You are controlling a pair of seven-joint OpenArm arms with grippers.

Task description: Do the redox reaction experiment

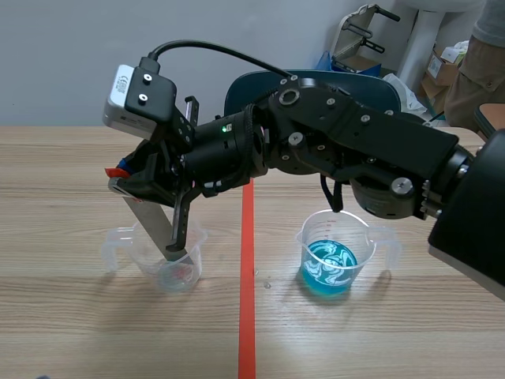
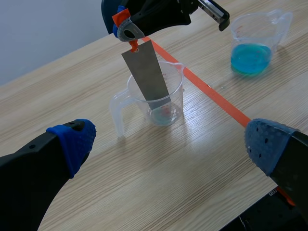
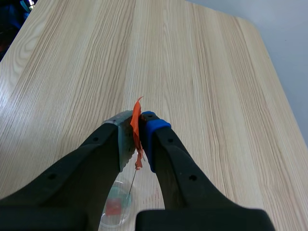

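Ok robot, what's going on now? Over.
Right fingers shut on strip, its end down in clear cup. Left fingers open, back from it. Blue cup apart, nothing blocking.

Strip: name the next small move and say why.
Probably lower the strip further into the near-empty beaker. The right gripper is shut on its tagged top end, and its lower end stands in that beaker, in only a little pale liquid. The blue liquid sits in the other beaker, apart from it.
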